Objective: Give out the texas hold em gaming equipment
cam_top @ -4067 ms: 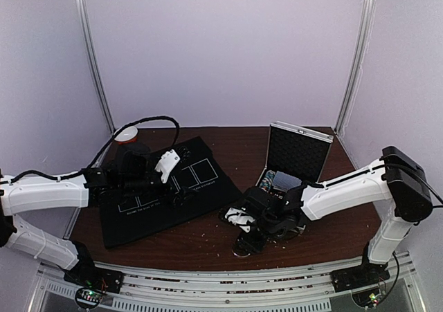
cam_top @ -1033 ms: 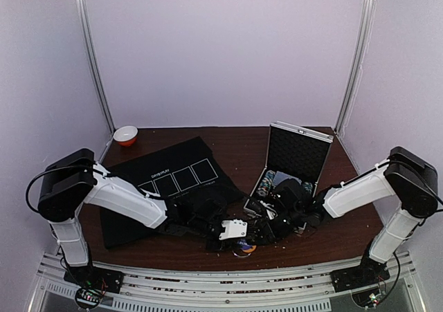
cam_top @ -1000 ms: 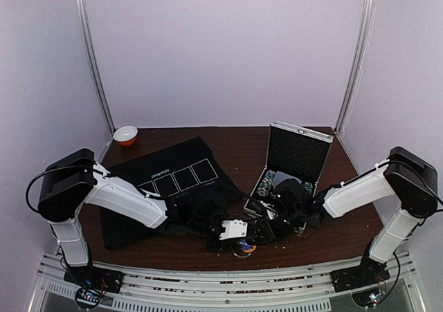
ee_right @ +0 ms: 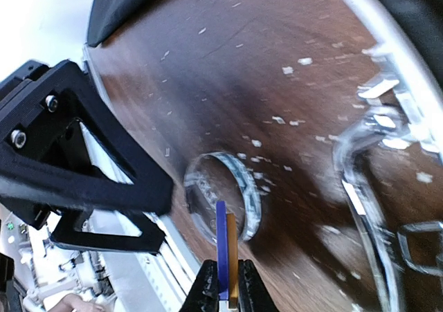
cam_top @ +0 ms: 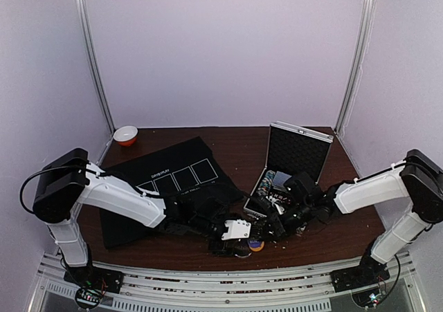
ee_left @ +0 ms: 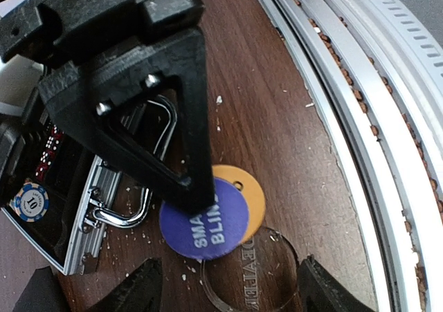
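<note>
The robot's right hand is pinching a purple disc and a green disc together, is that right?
Almost. The right gripper is pinching two discs together, but next to the purple disc is an orange disc, not a green one. The left wrist view shows both colours plainly.

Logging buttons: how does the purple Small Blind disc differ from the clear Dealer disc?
The purple Small Blind disc is opaque; the clear Dealer disc is transparent. The purple disc is pinched in the right end effector; the clear disc lies flat on the table. Both are round.
</note>
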### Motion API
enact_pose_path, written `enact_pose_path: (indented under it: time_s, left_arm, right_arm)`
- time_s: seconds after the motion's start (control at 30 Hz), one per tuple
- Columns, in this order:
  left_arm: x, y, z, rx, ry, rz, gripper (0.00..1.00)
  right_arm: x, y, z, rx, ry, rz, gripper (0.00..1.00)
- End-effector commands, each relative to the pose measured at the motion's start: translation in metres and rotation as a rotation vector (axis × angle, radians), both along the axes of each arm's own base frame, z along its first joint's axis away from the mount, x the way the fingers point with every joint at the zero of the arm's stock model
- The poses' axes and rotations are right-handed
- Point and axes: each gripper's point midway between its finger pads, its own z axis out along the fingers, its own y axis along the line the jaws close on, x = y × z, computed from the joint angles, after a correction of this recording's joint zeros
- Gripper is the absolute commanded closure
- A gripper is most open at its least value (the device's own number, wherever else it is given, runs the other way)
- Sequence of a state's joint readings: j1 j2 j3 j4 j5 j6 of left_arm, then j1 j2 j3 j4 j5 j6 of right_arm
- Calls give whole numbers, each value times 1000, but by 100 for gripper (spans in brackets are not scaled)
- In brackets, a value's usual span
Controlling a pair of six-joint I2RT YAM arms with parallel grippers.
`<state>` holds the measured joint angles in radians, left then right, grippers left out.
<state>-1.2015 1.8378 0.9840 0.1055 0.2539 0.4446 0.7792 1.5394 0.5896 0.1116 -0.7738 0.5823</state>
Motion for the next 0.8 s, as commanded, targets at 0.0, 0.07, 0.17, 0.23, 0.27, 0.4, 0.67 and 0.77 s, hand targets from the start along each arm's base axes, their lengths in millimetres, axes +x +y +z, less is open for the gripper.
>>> enact_pose_path:
  time_s: [0.0, 0.07, 0.17, 0.23, 0.27, 0.4, 0.67, 0.77]
  left_arm:
    - [-10, 8, 2, 43, 41, -26, 23]
    - [-10, 9, -5, 73, 54, -23, 19]
    - [-3, 6, -20, 128, 61, 5, 14]
    - [1, 2, -27, 155, 61, 19, 12]
    - [1, 0, -28, 162, 65, 17, 11]
    - [-1, -2, -37, 192, 71, 0, 10]
    - [-2, 4, -49, 273, 82, -18, 27]
    - [-4, 8, -53, 316, 98, -23, 28]
  right_arm:
    - [7, -29, -4, -132, -14, -51, 100]
    - [16, -37, 2, -142, -31, -82, 100]
    - [29, -49, 12, -165, -74, -125, 100]
    - [35, -53, 20, -170, -101, -141, 100]
    - [37, -54, 24, -168, -110, -144, 100]
    - [40, -58, 32, -169, -129, -153, 100]
    - [43, -59, 32, -178, -139, -154, 100]
    - [44, -59, 31, -186, -141, -153, 100]
